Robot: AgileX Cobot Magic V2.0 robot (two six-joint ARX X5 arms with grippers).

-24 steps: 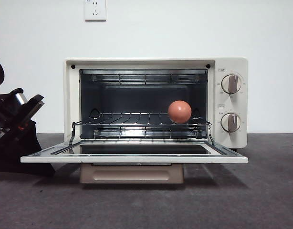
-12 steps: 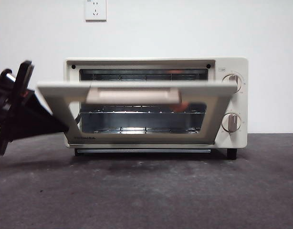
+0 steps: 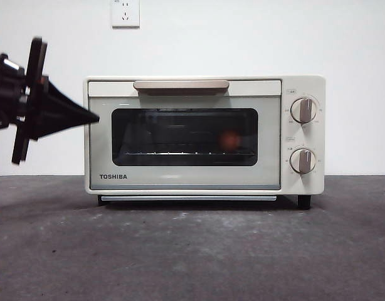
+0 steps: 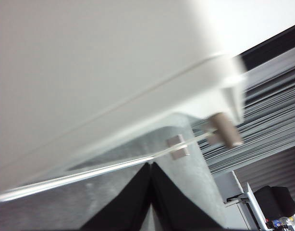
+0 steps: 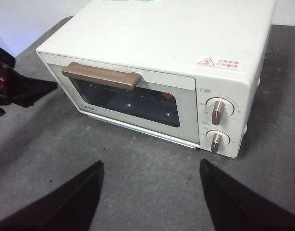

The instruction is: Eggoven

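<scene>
Left gripper [image 3: 92, 117] has its fingers pinched together, tip at the oven's [image 3: 205, 135] upper corner, having swung the door up from flat to closed. Egg [image 3: 229, 139] sits inside on the rack (dim behind the glass), so the task looks done; the right gripper [image 5: 150, 175] waits, jaws wide.

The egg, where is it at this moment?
In the front view, the egg sits on the rack inside the oven, behind the shut glass door, toward the side with the two knobs.

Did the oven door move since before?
Yes. The door swung up from flat open and now sits shut against the oven, with the egg behind its glass.
</scene>
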